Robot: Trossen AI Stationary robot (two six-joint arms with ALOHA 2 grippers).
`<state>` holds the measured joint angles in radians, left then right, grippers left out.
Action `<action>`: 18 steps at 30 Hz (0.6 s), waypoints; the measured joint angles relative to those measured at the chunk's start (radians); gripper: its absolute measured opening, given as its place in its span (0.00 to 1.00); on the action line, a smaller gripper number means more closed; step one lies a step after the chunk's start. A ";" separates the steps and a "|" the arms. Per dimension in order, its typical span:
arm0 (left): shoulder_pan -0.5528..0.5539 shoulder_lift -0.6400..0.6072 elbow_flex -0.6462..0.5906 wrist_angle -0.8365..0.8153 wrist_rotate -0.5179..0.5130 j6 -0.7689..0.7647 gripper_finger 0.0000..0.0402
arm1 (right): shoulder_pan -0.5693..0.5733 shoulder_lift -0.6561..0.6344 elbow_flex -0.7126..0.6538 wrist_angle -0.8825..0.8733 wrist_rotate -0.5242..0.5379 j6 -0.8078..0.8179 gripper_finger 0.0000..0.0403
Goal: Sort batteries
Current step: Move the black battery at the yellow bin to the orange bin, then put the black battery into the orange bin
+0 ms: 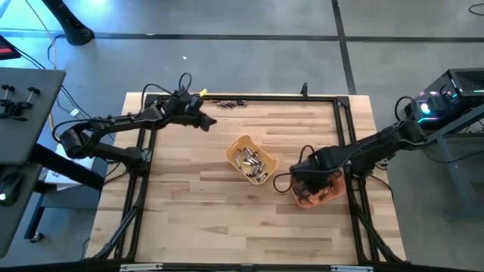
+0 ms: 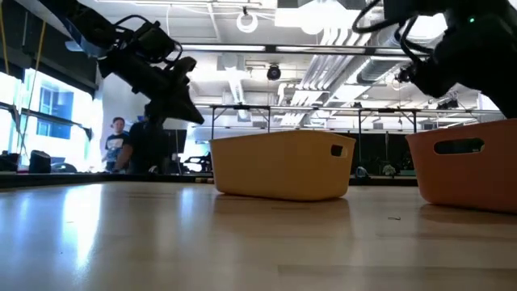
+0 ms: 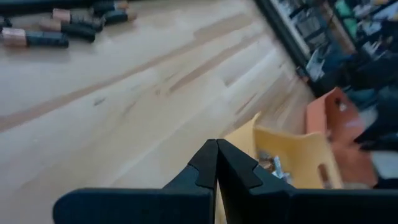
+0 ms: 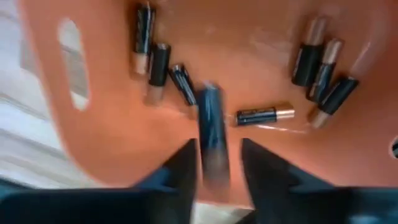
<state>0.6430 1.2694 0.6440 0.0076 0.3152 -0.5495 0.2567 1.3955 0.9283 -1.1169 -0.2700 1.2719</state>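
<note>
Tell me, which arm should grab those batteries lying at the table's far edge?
Probably the left. The left gripper, shut and empty, hovers near the loose batteries. The right gripper sits over the orange tray.

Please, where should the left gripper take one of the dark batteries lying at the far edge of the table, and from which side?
Grip a battery across its round middle, coming straight down from above, fingers either side of its long axis. They lie flat, close together, so take the outermost one. The left gripper is shut; open it first.

Around my wooden table (image 1: 197, 189) I see grey floor (image 1: 227, 68), bright ceiling lamps (image 2: 249, 20), and perhaps a window (image 2: 48, 113).
</note>
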 joint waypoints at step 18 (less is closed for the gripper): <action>0.118 0.372 0.612 -0.622 -0.331 0.436 0.00 | -0.377 -0.036 0.212 0.112 0.339 -0.568 0.69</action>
<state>0.7614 1.6412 1.2561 -0.6146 -0.0159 -0.1133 -0.1199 1.3594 1.1402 -1.0046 0.0692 0.7042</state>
